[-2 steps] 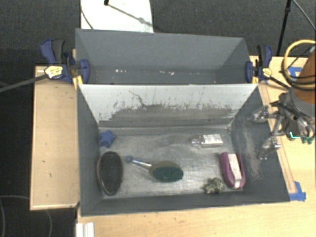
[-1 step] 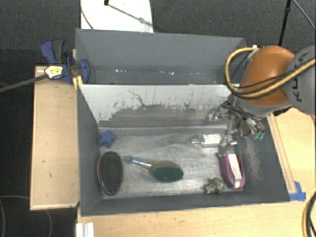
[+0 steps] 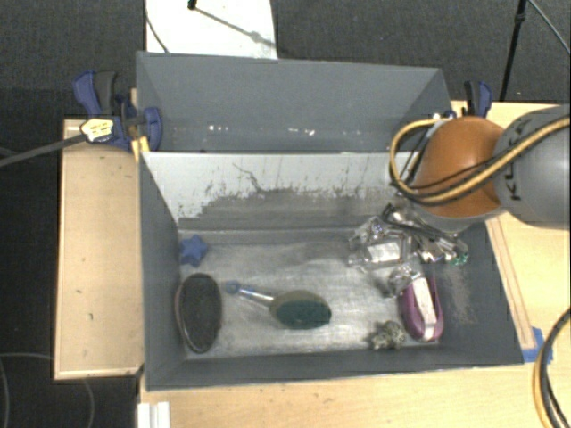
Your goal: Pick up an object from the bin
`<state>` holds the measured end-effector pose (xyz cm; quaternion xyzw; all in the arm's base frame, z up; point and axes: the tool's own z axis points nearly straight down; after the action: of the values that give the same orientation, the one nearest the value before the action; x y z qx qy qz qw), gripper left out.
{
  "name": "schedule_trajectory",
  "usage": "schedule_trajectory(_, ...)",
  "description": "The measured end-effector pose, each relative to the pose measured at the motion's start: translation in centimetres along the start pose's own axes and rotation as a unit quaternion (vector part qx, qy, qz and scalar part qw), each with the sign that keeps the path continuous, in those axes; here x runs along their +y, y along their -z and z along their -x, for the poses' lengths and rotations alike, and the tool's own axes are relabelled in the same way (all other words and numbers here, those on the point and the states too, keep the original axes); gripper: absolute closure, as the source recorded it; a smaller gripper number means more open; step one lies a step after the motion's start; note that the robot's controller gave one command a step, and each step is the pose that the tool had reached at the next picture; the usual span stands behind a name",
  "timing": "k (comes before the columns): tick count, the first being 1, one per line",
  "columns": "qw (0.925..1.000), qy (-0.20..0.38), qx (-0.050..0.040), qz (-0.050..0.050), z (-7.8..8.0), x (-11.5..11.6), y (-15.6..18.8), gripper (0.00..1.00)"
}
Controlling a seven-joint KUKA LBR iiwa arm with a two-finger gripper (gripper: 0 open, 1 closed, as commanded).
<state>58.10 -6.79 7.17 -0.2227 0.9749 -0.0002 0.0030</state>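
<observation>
Plainly the pick is not yet made: nothing can be seen in the gripper (image 3: pixel 399 273), and every thing lies on the floor of the bin (image 3: pixel 268 194). What is left, I judge, is to close on one thing and lift it out.

The arm comes in from the right with its orange cover (image 3: pixel 459 168) above the gripper, cables (image 3: pixel 419 132) looped round it and the wrist pointing down. The gripper hangs low near the floor. Whether it is spread or pressed together I cannot tell.

Just in front of it, toward the near wall, lies a purple oblong (image 3: pixel 419 310), the likeliest thing to be taken. A small grey lump (image 3: pixel 387 335) sits beside that. Leftward from the gripper in the view, well apart, lie a green brush (image 3: pixel 299 311), a dark oval (image 3: pixel 200 311) and a blue scrap (image 3: pixel 191 250).
</observation>
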Motion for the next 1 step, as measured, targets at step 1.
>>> schedule_trajectory(1,0.9927,0.121,-0.0026,0.007,0.78,-1.50,0.03,0.00)
